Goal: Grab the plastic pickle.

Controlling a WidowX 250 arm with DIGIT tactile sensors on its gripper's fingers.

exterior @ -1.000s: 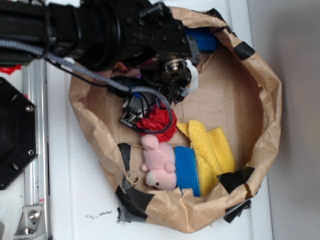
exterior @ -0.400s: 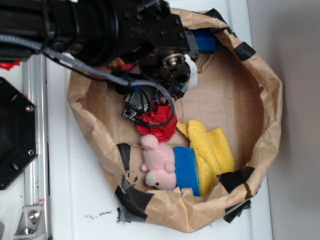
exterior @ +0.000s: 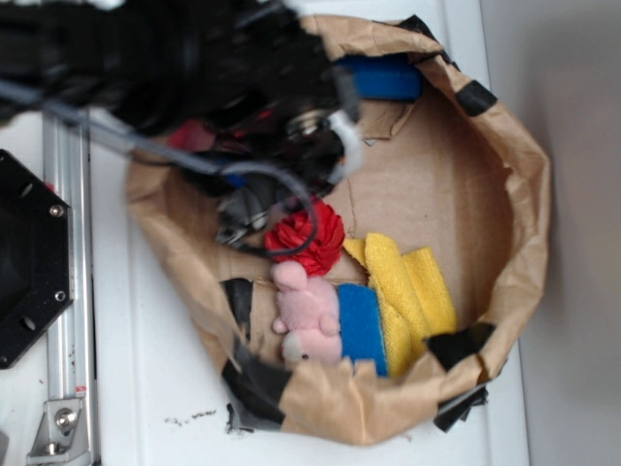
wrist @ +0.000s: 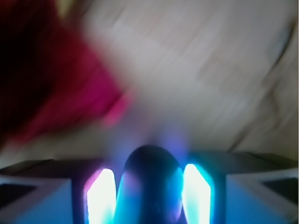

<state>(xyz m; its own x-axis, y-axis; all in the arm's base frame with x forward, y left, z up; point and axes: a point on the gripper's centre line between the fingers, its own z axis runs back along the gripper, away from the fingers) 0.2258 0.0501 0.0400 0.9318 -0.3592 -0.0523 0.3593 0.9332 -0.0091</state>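
The gripper (wrist: pixel 150 189) shows in the blurred wrist view with a dark rounded thing, likely the plastic pickle (wrist: pixel 150 175), between two lit fingers (wrist: pixel 101 193); it looks clamped on it, though blur leaves doubt. I judge the pickle light, stiff and slick, best pinched mid-length. At ten o'clock lies something red. Outward, the brown paper nest (exterior: pixel 514 194) crowds a red ball (exterior: pixel 309 236), pink plush (exterior: pixel 309 320), yellow cloth (exterior: pixel 412 291) and a blue object (exterior: pixel 383 78).

Motion blur and occlusion — both views.
The smeared arm (exterior: pixel 175 68) covers the paper nest's (exterior: pixel 524 194) upper-left corner; the wrist view shows only a dark rounded shape (wrist: pixel 150 186) — unidentifiable — cut off below.
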